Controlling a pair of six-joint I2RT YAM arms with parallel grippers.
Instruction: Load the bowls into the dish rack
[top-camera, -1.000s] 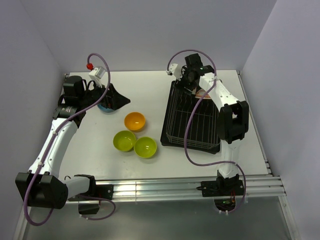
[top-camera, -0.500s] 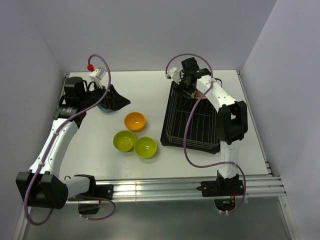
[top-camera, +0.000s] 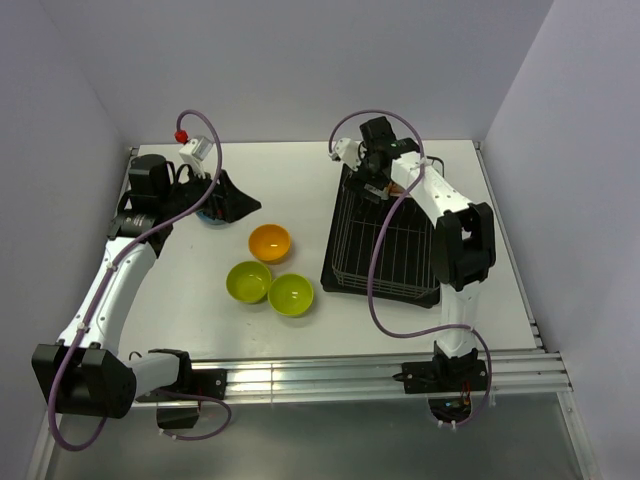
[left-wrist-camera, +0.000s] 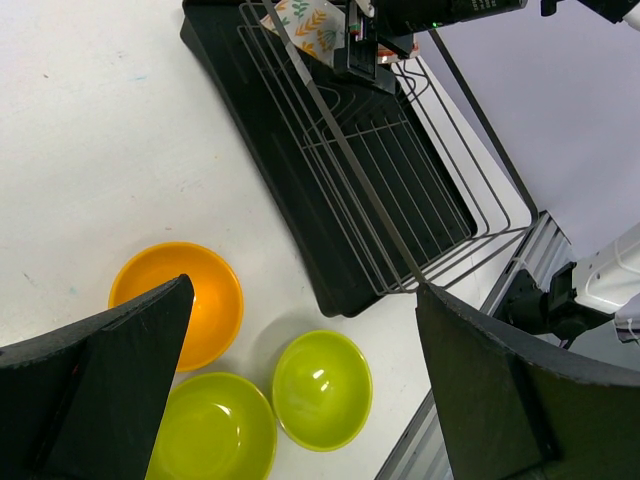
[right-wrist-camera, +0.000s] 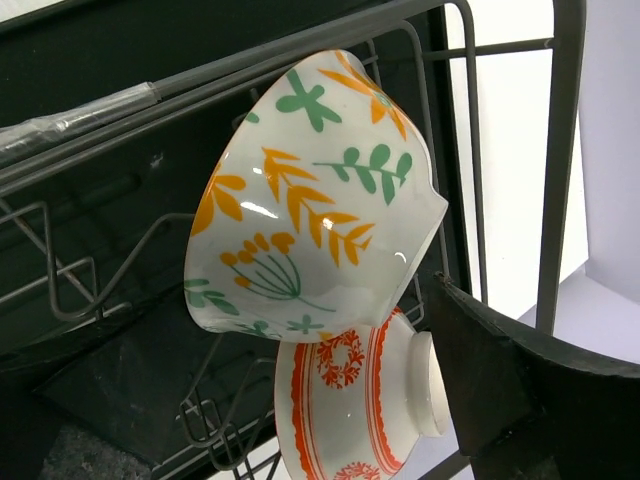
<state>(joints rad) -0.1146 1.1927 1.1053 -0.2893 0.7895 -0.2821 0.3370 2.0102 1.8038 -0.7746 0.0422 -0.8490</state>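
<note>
Our right gripper (top-camera: 372, 178) has its jaws spread. The two fingers (right-wrist-camera: 500, 390) we see in the wrist view stand off beside the cream-white bowl (right-wrist-camera: 310, 190) with leaf marks and do not touch it. That bowl leans on its side against the wires at the far end of the dish rack (top-camera: 385, 245). Just below it in that view lies a white bowl with orange-red bands (right-wrist-camera: 350, 410), also on its side.

Our left gripper (left-wrist-camera: 300, 290) is wide open with nothing between its fingers. It hangs over the far left of the table (top-camera: 180, 300), above the blue bowl (top-camera: 209, 216), which it partly hides.

The orange bowl (top-camera: 270, 241), a lime green bowl (top-camera: 249, 281) and a second lime green bowl (top-camera: 291, 294) sit upright on the table left of the rack, the green pair close side by side.
</note>
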